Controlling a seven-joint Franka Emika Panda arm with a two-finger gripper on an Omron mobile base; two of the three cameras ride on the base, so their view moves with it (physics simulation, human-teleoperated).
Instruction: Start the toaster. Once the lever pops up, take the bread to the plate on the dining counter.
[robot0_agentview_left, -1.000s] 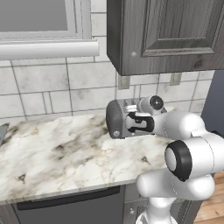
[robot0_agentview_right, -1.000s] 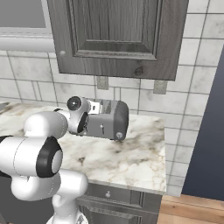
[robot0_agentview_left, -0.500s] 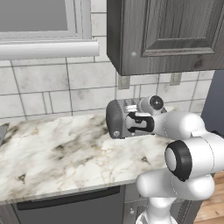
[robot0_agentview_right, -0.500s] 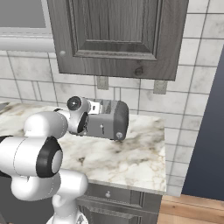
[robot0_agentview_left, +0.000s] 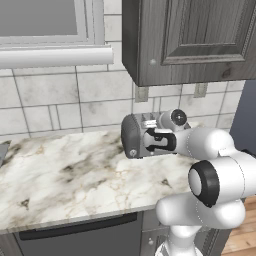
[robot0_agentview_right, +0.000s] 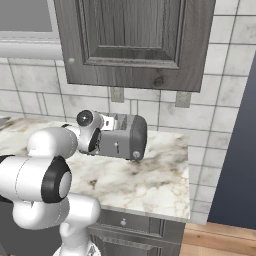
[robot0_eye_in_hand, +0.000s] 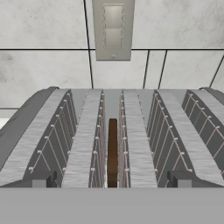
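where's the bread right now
The bread stands on edge in a middle slot of the toaster, seen in the hand view below the wall outlet.

Flat, even rendered light; soft shadows, no glare, slightly pixelated.

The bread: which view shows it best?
The hand view: the bread stands edge-on in the toaster's middle slot. In both base views the arm covers only part of the toaster's top, and the slice is out of sight down in its slot.
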